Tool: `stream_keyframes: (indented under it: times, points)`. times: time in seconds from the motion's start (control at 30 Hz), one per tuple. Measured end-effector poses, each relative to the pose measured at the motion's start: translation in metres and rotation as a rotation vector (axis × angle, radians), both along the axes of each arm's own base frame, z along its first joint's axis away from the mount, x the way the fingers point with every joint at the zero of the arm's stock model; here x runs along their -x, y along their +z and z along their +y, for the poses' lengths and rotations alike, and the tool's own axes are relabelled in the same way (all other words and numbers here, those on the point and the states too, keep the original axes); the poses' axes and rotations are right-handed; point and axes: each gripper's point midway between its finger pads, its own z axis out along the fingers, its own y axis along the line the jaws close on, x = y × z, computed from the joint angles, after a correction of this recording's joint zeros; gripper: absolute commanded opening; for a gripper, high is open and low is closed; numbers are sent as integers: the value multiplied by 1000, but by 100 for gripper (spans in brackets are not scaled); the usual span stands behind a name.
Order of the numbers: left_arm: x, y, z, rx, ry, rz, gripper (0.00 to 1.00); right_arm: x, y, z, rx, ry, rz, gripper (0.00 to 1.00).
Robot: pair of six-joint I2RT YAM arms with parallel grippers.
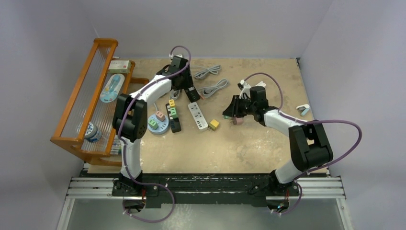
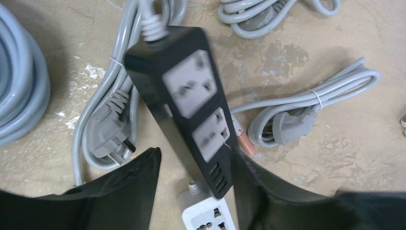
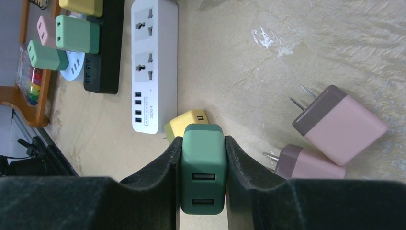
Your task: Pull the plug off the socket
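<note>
Right hand [image 3: 203, 143], clamped around green plug [image 3: 203, 165]

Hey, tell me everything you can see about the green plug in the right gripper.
The green plug is a dark green, rounded block that looks like matte plastic. The face toward the wrist camera carries two USB ports, one above the other. Its prongs are out of sight. It is in no socket, clamped on two opposite sides between the black fingers of the right gripper. A yellow plug lies just beyond it; whether they touch cannot be told.
</note>
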Motion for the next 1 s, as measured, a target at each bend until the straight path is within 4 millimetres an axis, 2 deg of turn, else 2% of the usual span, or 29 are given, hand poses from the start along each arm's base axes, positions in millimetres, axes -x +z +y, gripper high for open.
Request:
stream_keyframes:
  times: [0.1, 0.13, 0.3, 0.5, 0.7, 0.87, 1.0]
  points:
    - [2, 2, 5, -31, -3, 8, 80, 0, 2, 8, 29, 17, -15, 0]
    - [2, 3, 6, -41, -4, 10, 82, 1, 4, 14, 39, 30, -25, 0]
    - [2, 13, 13, -80, -6, 13, 85, 6, 16, 53, 68, 136, -89, 0]
    - [-5, 39, 37, -161, 12, -6, 88, 23, 3, 89, 146, 270, -96, 0]
    - [-2, 61, 81, -195, 69, -16, 89, 37, -21, 106, 223, 343, -55, 0]
    - [7, 93, 118, -182, 136, -66, 91, 46, -21, 116, 249, 383, -63, 0]
    - [8, 108, 129, -170, 161, -105, 91, 50, -22, 117, 262, 389, -62, 0]
